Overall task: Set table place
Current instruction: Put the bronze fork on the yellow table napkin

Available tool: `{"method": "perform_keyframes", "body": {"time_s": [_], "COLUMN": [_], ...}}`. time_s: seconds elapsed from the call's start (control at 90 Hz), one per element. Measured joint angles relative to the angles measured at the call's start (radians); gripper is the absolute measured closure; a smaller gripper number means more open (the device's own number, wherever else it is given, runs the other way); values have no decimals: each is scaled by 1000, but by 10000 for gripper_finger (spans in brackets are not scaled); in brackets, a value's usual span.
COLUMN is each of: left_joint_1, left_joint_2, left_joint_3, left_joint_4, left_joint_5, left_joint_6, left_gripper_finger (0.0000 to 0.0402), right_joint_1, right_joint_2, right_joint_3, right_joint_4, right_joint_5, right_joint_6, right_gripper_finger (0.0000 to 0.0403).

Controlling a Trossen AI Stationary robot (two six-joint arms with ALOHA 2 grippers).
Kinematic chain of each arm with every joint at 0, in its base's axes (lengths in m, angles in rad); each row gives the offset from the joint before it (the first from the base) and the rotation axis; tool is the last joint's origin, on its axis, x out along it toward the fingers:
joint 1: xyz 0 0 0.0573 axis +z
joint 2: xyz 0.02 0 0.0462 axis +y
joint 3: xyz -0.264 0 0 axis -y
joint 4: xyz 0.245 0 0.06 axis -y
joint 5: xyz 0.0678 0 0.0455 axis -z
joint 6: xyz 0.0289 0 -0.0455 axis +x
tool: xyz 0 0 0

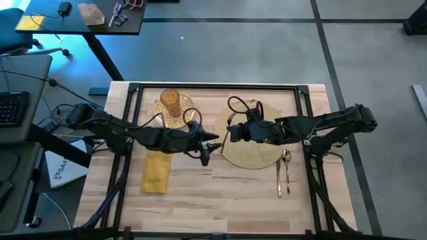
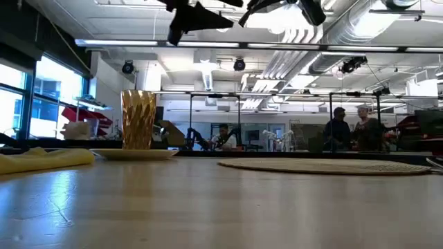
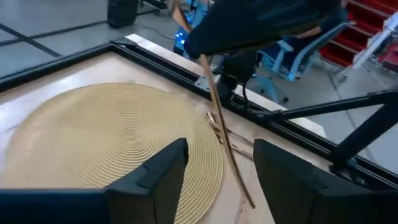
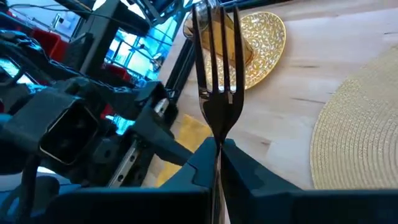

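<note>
The placemat [image 1: 252, 143] lies right of centre on the table [image 1: 220, 193], bare. At its 4 to 5 o'clock lie a spoon [image 1: 287, 167] and another utensil. At its 10 o'clock sits the plate [image 1: 175, 110] with the glass [image 1: 169, 99] on it; the napkin [image 1: 156, 171] lies at 8 o'clock. The right gripper [image 1: 230, 132], above the mat's 9 o'clock edge, pinches a fork [image 4: 217, 74]. The left gripper [image 1: 212, 141], fingers [image 3: 155, 177] spread and empty, faces it closely.

Both arms reach inward, left gripper [image 1: 212, 145] spread apart, right gripper [image 1: 230, 132] pinched closed, nearly meeting.
</note>
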Motion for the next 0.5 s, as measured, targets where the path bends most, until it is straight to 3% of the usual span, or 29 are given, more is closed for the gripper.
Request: {"method": "perform_keyframes", "body": {"time_s": [0.233, 0.5], "left_joint_1": [31, 31], "left_joint_2": [87, 70], "left_joint_3": [82, 116], "left_joint_4": [-29, -109], "left_joint_5": [45, 33], "left_joint_6": [-3, 0], "left_gripper_finger": [252, 335], "right_joint_1": [0, 0], "right_joint_2": [0, 0], "right_joint_3": [0, 0], "right_joint_4": [-3, -11], "right_joint_5": [-5, -6], "right_joint_6": [-25, -36], "right_gripper_finger": [403, 403]}}
